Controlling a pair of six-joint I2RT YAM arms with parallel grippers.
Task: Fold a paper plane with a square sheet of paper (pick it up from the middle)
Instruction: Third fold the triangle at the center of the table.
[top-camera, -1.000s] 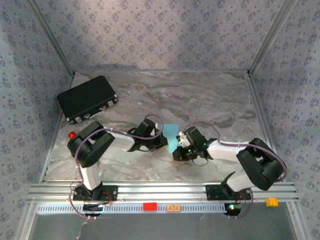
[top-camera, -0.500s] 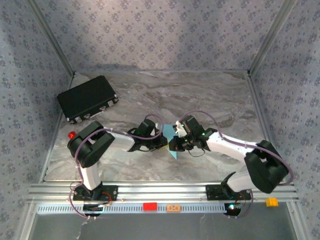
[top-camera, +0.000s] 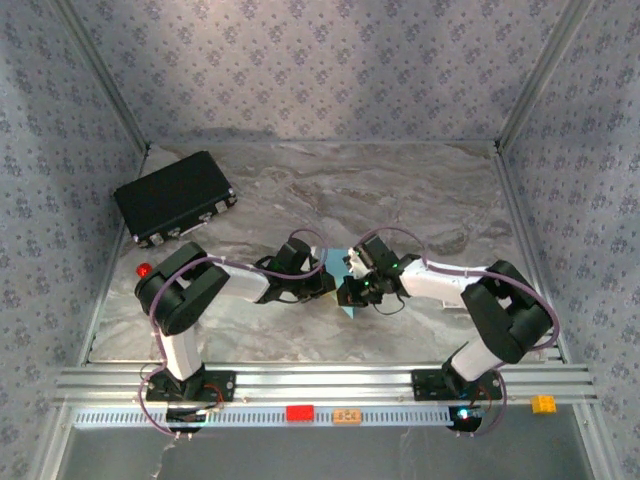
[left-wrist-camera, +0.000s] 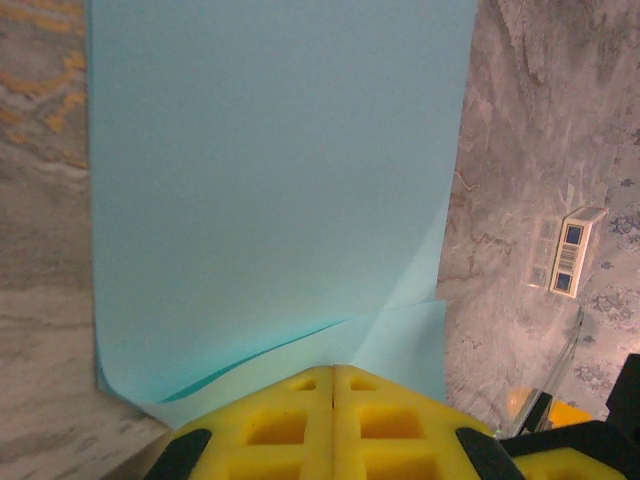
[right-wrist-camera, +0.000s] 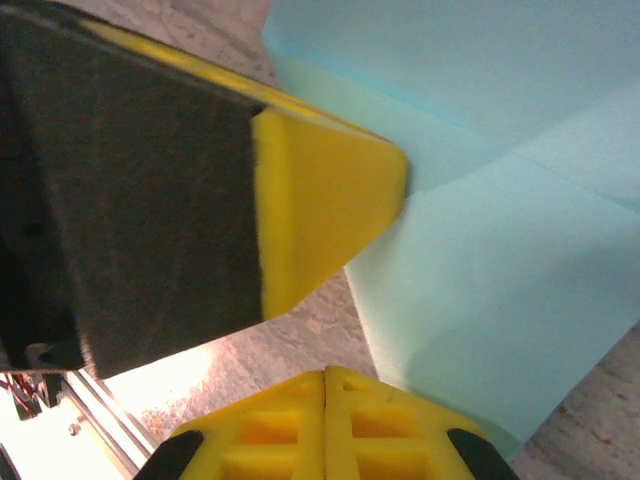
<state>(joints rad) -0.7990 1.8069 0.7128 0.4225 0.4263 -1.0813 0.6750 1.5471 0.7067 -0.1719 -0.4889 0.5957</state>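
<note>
The square sheet of paper is flanked at mid-frame by both closed grippers.
In its wrist view the left gripper is seen at the bottom edge, pads pressed together, and the partly folded sheet is spread from it toward the top. The right gripper is likewise closed next to it. Whether paper is nipped cannot be told. From above, the sheet's long axis is laid bottom-to-top, both arms equally near. The black case is seen upper left.
</note>
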